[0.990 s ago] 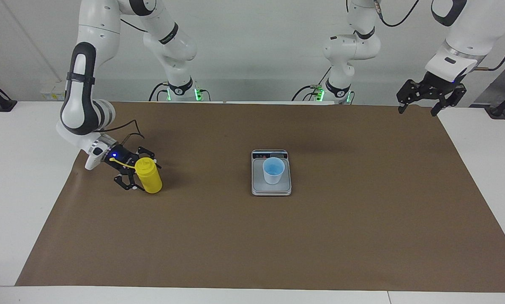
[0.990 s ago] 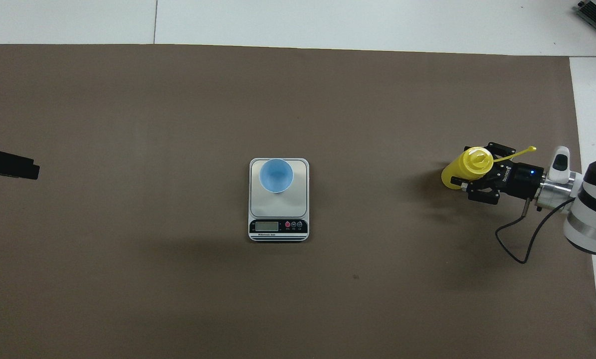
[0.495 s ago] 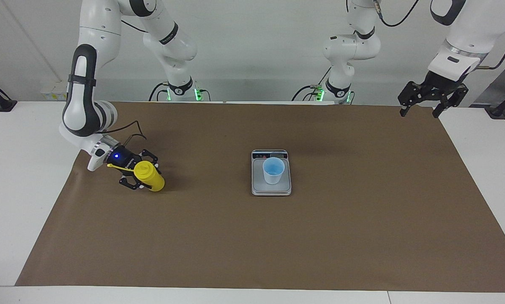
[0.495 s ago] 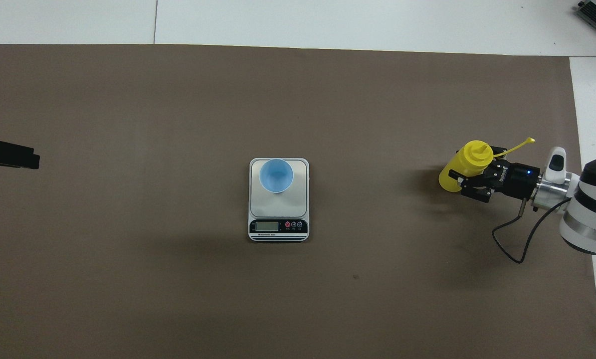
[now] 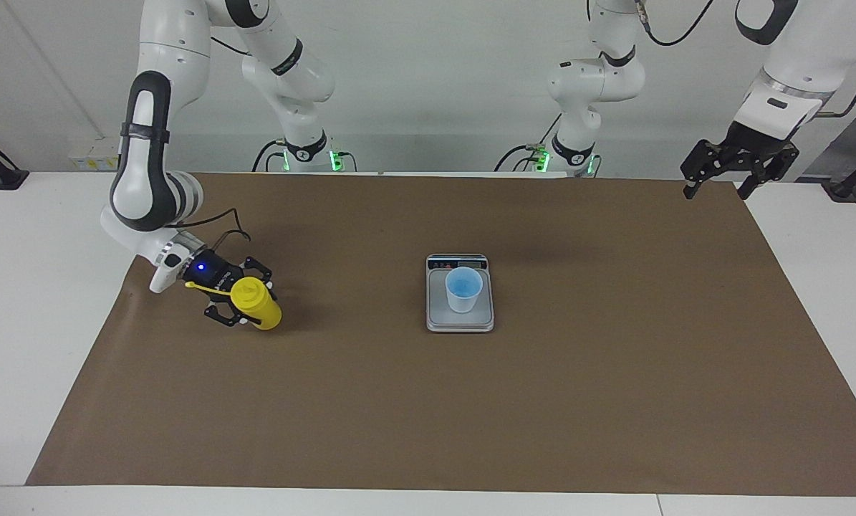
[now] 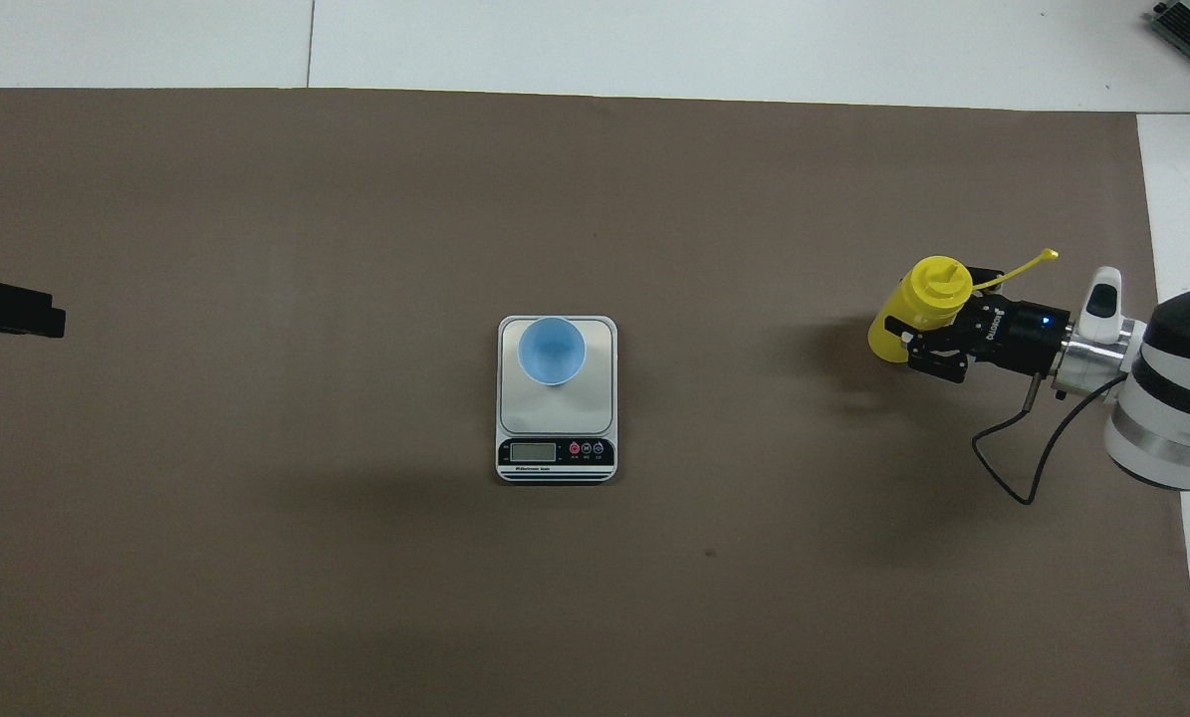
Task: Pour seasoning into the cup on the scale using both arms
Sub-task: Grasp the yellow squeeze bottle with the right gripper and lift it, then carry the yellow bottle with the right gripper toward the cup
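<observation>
Toward the right arm's end of the brown mat (image 5: 428,401), the yellow bottle (image 5: 257,306) (image 6: 915,307) is pinched around its body by the right gripper (image 5: 238,301) (image 6: 925,334). The bottle is tilted, its nozzle leaning toward the gripper's wrist and its thin cap strap (image 6: 1023,267) sticking out over the gripper. Whether its base touches the mat or is just clear of it I cannot tell. The right arm (image 5: 145,186) comes down low and reaches the bottle from the side, with a black cable looping by its wrist.

At the middle of the mat sits the scale (image 5: 460,315) (image 6: 557,438), its display strip on the edge nearer the robots. The blue cup (image 5: 464,289) (image 6: 552,350) stands upright on the weighing plate, well apart from the bottle.

The left gripper (image 5: 740,175) (image 6: 12,309) hangs in the air over the mat's corner at the left arm's end, fingers spread and holding nothing; that arm waits.
</observation>
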`<action>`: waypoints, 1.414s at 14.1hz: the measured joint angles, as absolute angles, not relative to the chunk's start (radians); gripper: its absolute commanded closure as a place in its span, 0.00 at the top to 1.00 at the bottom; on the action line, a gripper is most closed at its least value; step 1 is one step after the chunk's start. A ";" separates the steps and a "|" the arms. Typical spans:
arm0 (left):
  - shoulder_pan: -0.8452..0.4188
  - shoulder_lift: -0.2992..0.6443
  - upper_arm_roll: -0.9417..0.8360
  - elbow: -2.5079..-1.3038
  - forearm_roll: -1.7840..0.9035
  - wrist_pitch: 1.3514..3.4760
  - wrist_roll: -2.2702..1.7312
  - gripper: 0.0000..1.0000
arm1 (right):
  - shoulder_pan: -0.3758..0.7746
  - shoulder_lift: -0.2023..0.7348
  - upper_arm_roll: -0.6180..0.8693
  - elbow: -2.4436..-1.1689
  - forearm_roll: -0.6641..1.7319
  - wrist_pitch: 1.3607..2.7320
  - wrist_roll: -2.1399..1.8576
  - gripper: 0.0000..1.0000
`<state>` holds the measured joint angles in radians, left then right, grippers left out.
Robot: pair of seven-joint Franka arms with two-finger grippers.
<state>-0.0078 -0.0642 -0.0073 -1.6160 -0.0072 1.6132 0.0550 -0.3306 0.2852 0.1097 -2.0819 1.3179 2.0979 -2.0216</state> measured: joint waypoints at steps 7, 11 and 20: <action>-0.008 -0.064 -0.008 -1.616 -0.007 1.613 0.055 1.00 | -0.171 0.188 0.112 -2.074 1.239 2.242 -1.862 0.00; -0.008 -0.064 -0.008 -1.616 -0.007 1.613 0.055 1.00 | -0.086 0.167 0.112 -2.072 1.187 2.307 -1.796 0.00; -0.008 -0.064 -0.008 -1.616 -0.007 1.613 0.055 1.00 | 0.115 0.165 0.113 -2.045 1.095 2.600 -1.705 0.00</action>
<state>-0.0078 -0.0642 -0.0080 -1.6162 -0.0072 1.6132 0.0545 0.1147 0.1651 0.1131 -2.0447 1.0950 2.6002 -1.7054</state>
